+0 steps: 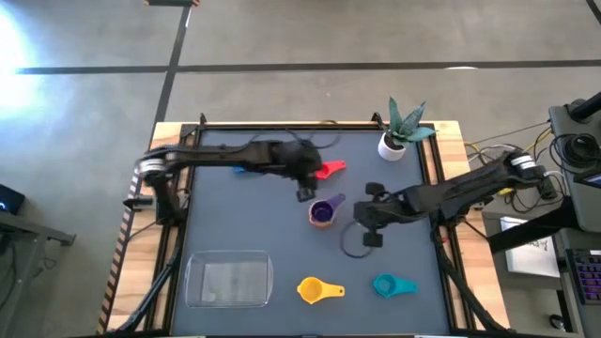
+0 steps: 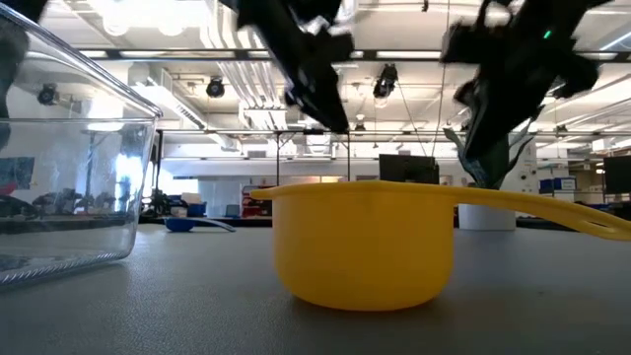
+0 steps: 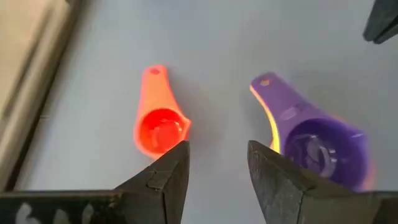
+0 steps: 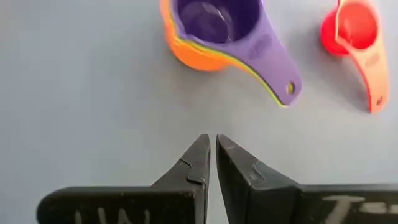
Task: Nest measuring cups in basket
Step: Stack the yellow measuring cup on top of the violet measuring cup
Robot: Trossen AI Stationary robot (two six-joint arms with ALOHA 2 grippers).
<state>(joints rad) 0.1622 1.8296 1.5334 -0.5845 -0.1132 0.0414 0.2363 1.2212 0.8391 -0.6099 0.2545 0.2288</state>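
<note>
Purple cup (image 4: 217, 25) nested in orange, wrist-only; left pincer (image 3: 214, 171) wide; right pincer (image 4: 212, 158) narrow

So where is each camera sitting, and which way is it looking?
High view: above the table, looking straight down; both arms show, left gripper near the red cup, right gripper beside the purple cup.
Low view: at tabletop height, looking across the table; the yellow cup fills it, the basket is at one side, arms hang above.
Left wrist view: on the left wrist, looking past its open fingers at the table.
Right wrist view: on the right wrist, fingers nearly closed.
Both wrist views share the red and purple cups.
</note>
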